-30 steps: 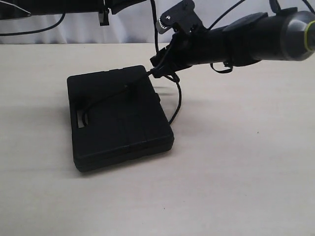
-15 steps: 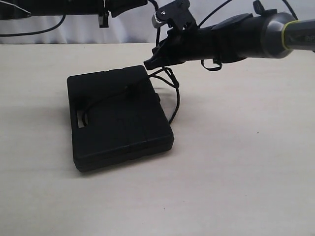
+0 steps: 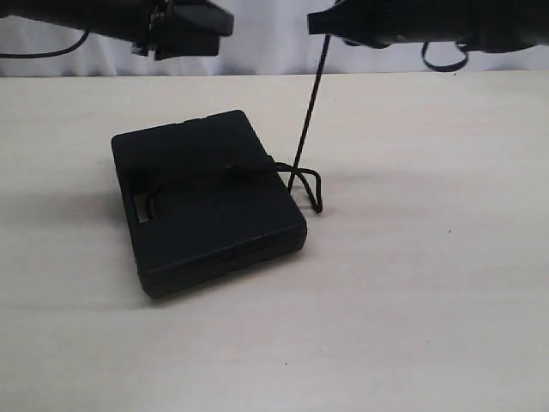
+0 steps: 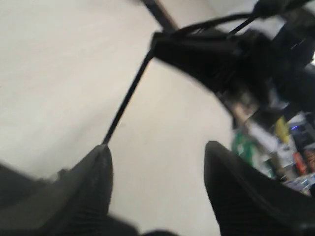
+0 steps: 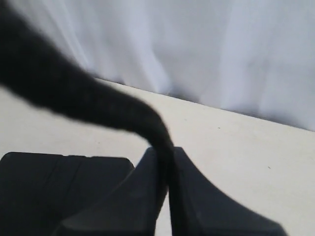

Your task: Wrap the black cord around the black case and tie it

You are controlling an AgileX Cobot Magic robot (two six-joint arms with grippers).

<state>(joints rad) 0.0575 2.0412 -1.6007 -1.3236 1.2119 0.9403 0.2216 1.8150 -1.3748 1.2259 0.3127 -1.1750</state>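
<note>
The black case [image 3: 214,215] lies flat on the table, left of centre. The black cord [image 3: 304,129] comes out of the case's handle slot, crosses its top, bends in a small loop at its right edge and rises taut. High above the case's right side, my right gripper [image 3: 319,21] is shut on the cord's upper end. The right wrist view shows its tips [image 5: 166,152] pressed together on the cord [image 5: 98,103], with the case [image 5: 44,187] below. My left gripper [image 3: 193,30] hovers above the case's far side, open [image 4: 156,150] and empty, with the cord [image 4: 125,101] just beyond one finger.
The beige table [image 3: 429,257] stretches wide to the right of and in front of the case. A white curtain [image 3: 266,43] hangs behind the table. A loop of robot cable [image 3: 442,58] dangles under the right arm.
My right gripper has risen and pulled the cord from a slack loop into a taut line. The case has shifted slightly. My left gripper has moved a little left and down, away from the cord.
</note>
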